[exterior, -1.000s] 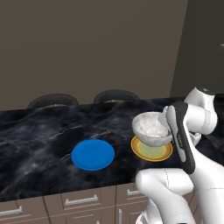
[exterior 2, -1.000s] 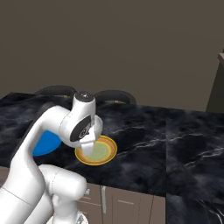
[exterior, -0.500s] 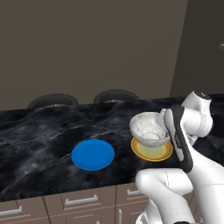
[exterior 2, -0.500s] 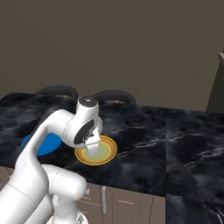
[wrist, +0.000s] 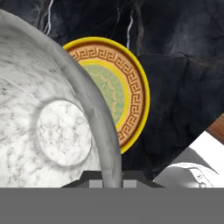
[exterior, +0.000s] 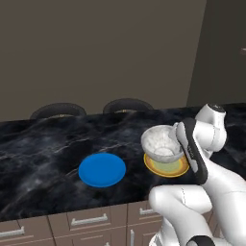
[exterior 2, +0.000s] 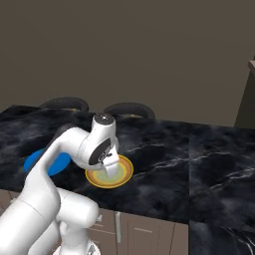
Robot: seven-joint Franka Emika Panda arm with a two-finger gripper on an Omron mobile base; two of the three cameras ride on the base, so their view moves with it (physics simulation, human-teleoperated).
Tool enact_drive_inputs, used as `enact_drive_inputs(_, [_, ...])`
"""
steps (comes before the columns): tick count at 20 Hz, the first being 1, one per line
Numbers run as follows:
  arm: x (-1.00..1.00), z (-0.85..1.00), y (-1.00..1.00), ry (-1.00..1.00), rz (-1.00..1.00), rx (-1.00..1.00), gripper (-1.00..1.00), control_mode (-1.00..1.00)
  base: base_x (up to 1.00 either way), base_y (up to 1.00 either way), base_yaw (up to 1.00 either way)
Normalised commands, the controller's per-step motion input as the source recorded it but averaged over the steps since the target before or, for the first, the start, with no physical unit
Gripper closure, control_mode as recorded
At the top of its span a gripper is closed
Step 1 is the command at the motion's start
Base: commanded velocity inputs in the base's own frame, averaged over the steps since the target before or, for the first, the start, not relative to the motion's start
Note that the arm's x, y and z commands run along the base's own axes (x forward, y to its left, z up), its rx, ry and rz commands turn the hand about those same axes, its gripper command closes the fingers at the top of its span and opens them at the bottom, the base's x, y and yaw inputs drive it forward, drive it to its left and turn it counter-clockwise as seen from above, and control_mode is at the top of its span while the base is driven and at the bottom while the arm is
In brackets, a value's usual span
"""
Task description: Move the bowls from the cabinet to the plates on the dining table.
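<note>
marbled bowl (exterior: 162,143) | gripper (wrist: 111,181) pinching its rim, above yellow-rimmed plate (exterior: 166,166) | step: placing | next: lower centred, then release

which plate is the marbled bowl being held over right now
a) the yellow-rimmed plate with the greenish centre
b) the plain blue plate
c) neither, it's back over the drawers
a: the gripper is shut on the rim of the marbled bowl, which hangs above the yellow-rimmed plate, while the blue plate lies bare to its side on the dining table.
</note>
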Motion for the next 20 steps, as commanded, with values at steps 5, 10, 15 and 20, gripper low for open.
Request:
enact_drive_inputs(5, [0.21,-0.19,-0.14,0.00,0.06,0.03,1.00,-1.00,0.00,0.00,0.00])
enact_drive_inputs(10, [0.20,-0.21,-0.12,0.02,0.05,0.01,1.00,-1.00,0.00,0.00,0.00])
enact_drive_inputs(15, [0.21,-0.21,-0.09,0.02,0.05,0.00,1.00,-1.00,0.00,0.00,0.00])
enact_drive_inputs(20, [0.24,-0.21,-0.06,0.00,0.04,0.00,1.00,-1.00,0.00,0.00,0.00])
